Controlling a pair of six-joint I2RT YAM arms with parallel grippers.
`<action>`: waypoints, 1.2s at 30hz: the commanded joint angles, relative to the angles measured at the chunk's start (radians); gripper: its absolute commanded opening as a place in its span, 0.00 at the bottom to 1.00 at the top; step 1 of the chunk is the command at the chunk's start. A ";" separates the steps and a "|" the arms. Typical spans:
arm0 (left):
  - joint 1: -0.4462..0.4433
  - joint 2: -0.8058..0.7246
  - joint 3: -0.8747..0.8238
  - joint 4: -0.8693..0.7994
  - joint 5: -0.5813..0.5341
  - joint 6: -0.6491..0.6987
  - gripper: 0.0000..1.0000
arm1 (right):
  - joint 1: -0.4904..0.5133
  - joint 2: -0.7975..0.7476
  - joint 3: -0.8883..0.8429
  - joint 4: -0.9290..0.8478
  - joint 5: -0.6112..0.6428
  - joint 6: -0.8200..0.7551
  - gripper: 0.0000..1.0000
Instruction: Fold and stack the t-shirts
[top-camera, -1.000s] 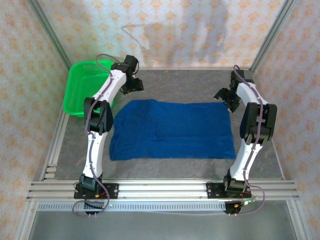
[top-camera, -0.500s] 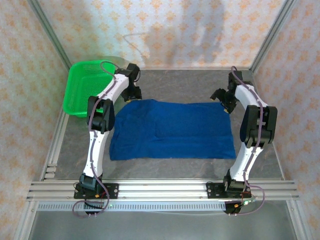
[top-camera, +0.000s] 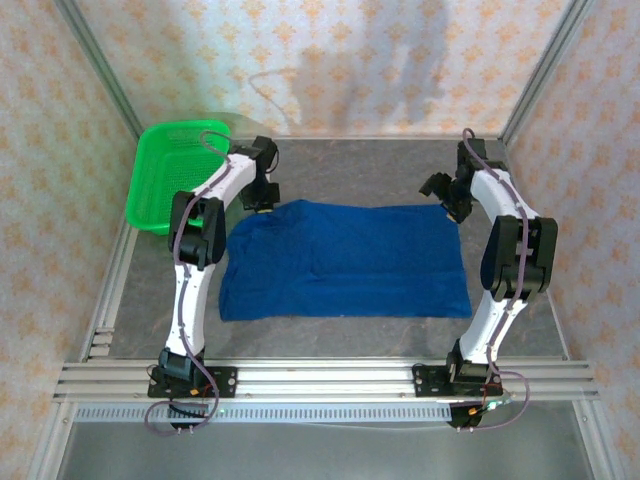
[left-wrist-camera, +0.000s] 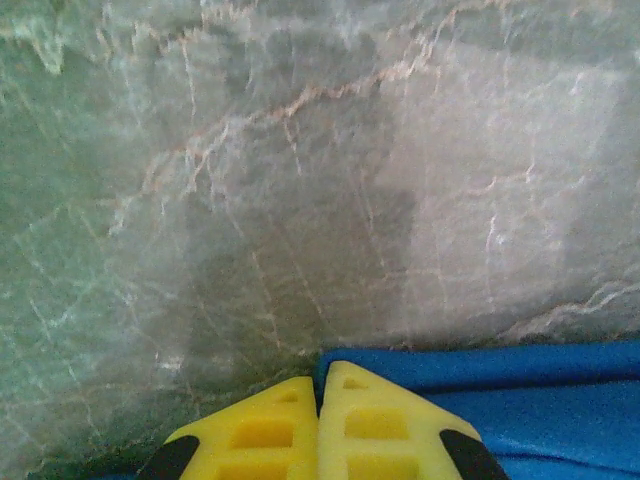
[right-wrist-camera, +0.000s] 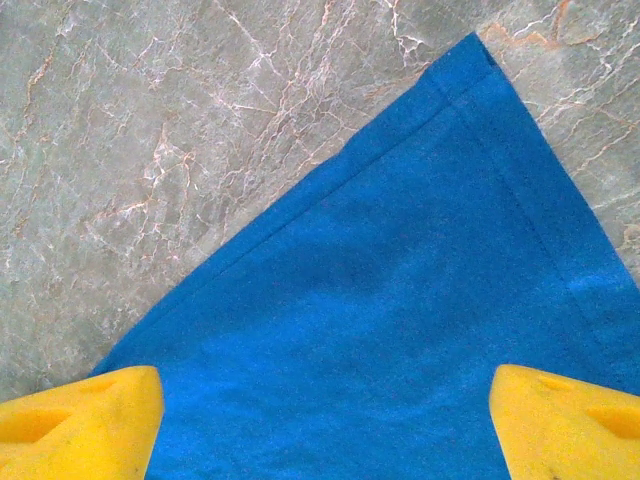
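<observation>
"Checking the far edge first," says the inspector. "Where does the t-shirt lie?"

"Flat in the middle of the desk, as a wide blue rectangle with its long axis running left to right. No print shows on the upper face."

"And the left end effector?"

"It is down at the far-left corner of the cloth. The left wrist view shows its yellow fingers pressed together, tips at the blue hem. Whether a fold of hem is caught between them cannot be told."

"The right end effector?"

"Spread wide above the far-right corner. The right wrist view shows one finger on either side of the fabric, the corner pointing away from them, and nothing gripped."

"So which way does the work lie?"

"Toward the arm bases. Each arm is nearest its own far corner, and the body of the shirt stretches from there to the near edge. Judged from this, the right side must close on its corner before the far hem can be carried over evenly. A lift on one side alone would likely skew the fold."

"Surface and surroundings?"

"A grey, veined, matt desk. Patterned walls stand on three sides with metal posts in the corners. A green basket sits at the far left, near the left arm and close to the shirt."
</observation>
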 joint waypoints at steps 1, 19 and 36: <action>0.003 -0.093 -0.049 0.019 -0.011 0.006 0.00 | 0.004 -0.043 0.011 0.001 0.005 0.005 0.85; -0.186 -0.530 -0.579 0.240 -0.274 -0.060 0.00 | 0.004 -0.047 -0.007 0.013 0.006 -0.001 0.86; -0.407 -0.889 -1.056 0.422 -0.317 -0.283 0.63 | 0.005 -0.054 -0.059 0.029 -0.006 0.000 0.86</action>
